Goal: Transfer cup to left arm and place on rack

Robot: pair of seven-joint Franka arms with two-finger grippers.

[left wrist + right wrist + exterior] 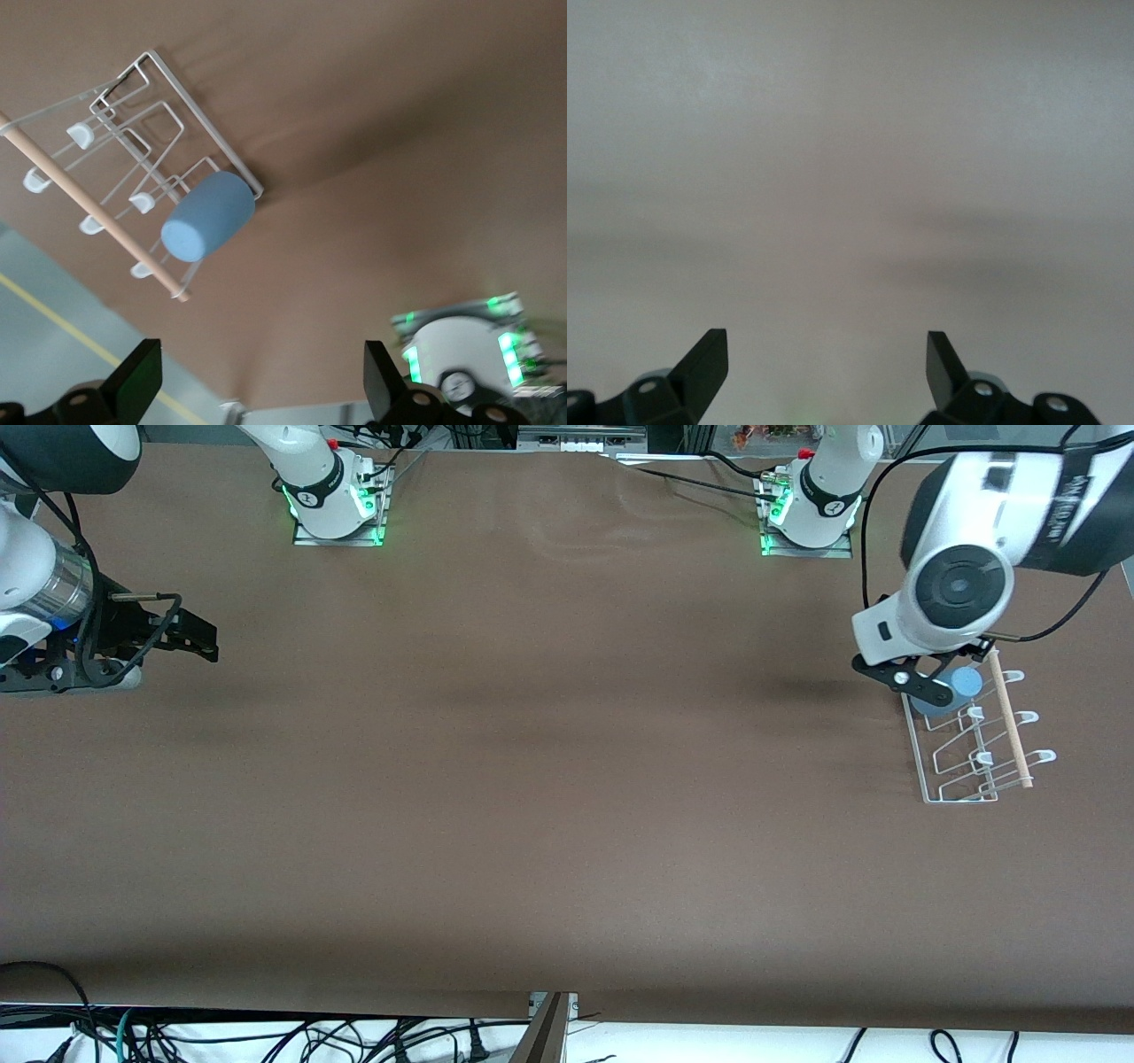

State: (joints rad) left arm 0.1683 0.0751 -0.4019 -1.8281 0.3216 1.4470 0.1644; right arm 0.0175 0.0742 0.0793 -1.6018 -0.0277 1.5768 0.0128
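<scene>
The light-blue cup (pixel 955 690) rests tilted on a prong at the end of the white wire rack (pixel 961 766) that lies farthest from the front camera. The rack's wooden rod (pixel 1010 717) runs across the prongs. In the left wrist view the cup (pixel 208 217) lies on the rack (pixel 151 115), apart from my fingers. My left gripper (pixel 926 680) is over that end of the rack, open and empty (pixel 261 381). My right gripper (pixel 199 638) waits at the right arm's end of the table, open and empty (pixel 827 367).
The rack stands near the table edge at the left arm's end. The brown table cover (pixel 549 779) spreads between the two arms. Cables lie below the table's front edge (pixel 266 1036).
</scene>
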